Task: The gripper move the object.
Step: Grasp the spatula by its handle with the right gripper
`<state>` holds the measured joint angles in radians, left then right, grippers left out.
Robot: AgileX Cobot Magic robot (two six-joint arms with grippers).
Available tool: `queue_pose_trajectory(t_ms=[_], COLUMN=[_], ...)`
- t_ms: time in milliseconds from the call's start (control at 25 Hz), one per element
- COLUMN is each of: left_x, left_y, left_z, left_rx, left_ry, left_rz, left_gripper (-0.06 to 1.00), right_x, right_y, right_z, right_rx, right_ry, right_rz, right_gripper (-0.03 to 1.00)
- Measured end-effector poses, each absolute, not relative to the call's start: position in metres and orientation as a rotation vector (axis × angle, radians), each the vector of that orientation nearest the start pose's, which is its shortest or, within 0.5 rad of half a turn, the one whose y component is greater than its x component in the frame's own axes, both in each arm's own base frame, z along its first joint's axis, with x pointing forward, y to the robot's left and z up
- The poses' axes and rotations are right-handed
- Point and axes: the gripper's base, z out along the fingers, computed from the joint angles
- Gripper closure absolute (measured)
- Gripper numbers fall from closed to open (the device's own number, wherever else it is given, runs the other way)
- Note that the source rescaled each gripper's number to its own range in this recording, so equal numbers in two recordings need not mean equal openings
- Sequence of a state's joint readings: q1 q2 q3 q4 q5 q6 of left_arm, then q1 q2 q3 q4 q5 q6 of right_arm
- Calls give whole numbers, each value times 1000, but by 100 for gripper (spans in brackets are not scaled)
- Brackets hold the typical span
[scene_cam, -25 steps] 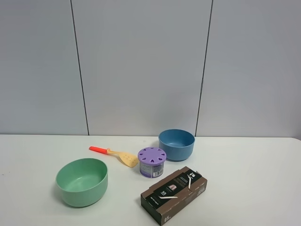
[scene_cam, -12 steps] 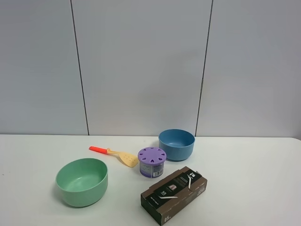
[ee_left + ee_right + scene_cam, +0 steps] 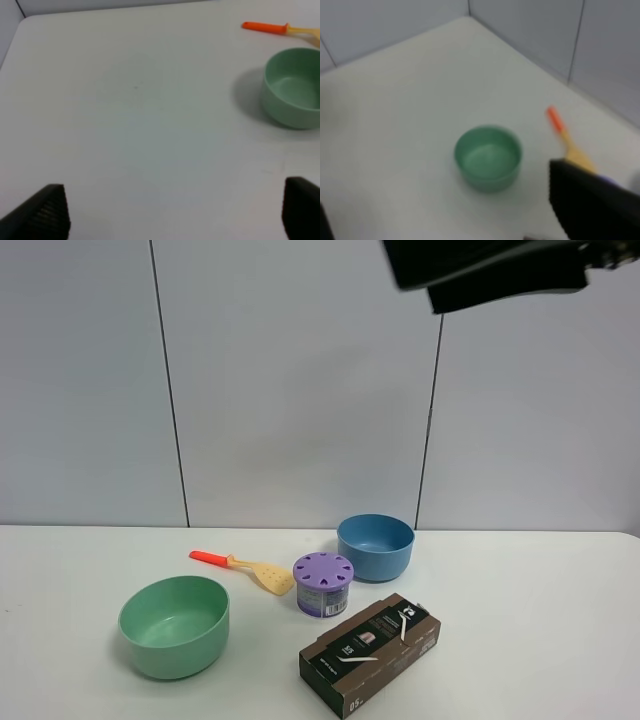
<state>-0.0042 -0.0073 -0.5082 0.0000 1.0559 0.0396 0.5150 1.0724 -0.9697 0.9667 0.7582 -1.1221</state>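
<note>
The toy spatula point(image 3: 245, 568), with a pale yellow perforated blade and a red-orange handle, lies flat on the white table between the green bowl point(image 3: 175, 625) and the purple-lidded container point(image 3: 323, 583). A black part of the right arm point(image 3: 490, 270) shows at the top right of the exterior view, high above the table. The blurred right wrist view shows the spatula point(image 3: 563, 134) far below, beside one black finger point(image 3: 590, 207). The left gripper point(image 3: 172, 215) is open and empty over bare table, far from the spatula handle point(image 3: 265, 27).
A blue bowl point(image 3: 375, 547) stands behind the purple container. A brown box point(image 3: 370, 652) lies in front of it. The green bowl also shows in the left wrist view point(image 3: 292, 87) and the right wrist view point(image 3: 488, 157). A grey panelled wall stands behind the table.
A black part of the right arm has come into the top right of the exterior view. The objects on the table have not moved.
</note>
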Motion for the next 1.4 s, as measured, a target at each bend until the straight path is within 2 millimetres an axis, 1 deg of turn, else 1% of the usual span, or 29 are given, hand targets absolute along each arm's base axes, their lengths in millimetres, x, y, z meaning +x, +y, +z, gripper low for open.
queue_pose_trajectory(t_ms=[120,240,320,400,520,640,680,760,800,880,920,960,1080,1120,1200,1240,1400], left_x=[-7,-7,-7,-7,-7,-7,-7,-7,-7,-7,-7,-7,-7,-7,-7,-7,-7], left_y=[0,0,0,0,0,0,0,0,0,0,0,0,0,0,0,0,0], left_z=[280,280,280,280,280,280,280,280,280,280,280,280,280,280,280,280,280], left_rx=[44,44,44,44,44,44,44,44,44,44,44,44,44,44,44,44,44], left_ry=[2024,2024,2024,2024,2024,2024,2024,2024,2024,2024,2024,2024,2024,2024,2024,2024,2024], left_rz=[22,22,22,22,22,22,22,22,22,22,22,22,22,22,22,22,22], left_gripper=[-6,-6,-6,-6,-6,-6,-6,-6,-6,-6,-6,-6,-6,-6,-6,-6,-6], right_x=[166,170,177,186,208,234,242,259,267,283,291,298,319,325,338,344,368], right_y=[180,211,231,247,266,284,289,301,306,319,326,332,352,355,362,364,367], right_z=[364,362,361,363,363,355,356,348,349,342,335,334,317,314,299,294,263], right_rx=[-1207,-1227,-1227,-1206,-1117,-1108,-1111,-1125,-1132,-1151,-1164,-1172,-1227,-1236,-1266,-1271,-1293], right_ry=[1725,1752,1787,1830,1952,2073,2089,2145,2143,2158,2167,2158,2149,2143,2152,2150,2185], right_rz=[739,737,722,701,655,518,463,357,311,239,211,194,156,147,122,114,74], right_gripper=[0,0,0,0,0,0,0,0,0,0,0,0,0,0,0,0,1])
